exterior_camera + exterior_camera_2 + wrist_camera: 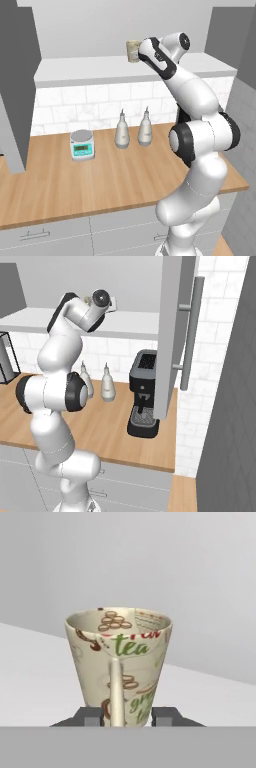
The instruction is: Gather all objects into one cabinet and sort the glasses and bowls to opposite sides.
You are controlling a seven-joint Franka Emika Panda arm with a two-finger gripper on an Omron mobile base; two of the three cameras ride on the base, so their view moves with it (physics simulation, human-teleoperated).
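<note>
White cabinet shelf [40, 662], fingers [92, 716] grasping cream tumbler [120, 662], bottles [122, 131] on counter below

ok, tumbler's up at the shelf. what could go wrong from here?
1. The end effector has its fingertips low on the tumbler, near the base, so the tall cup may tip or slip.
2. In the hand view its base is hidden, so contact with the shelf is uncertain. Opening early might drop it.
3. The open door hangs close beside the arm, so a wide swing could hit it.
</note>
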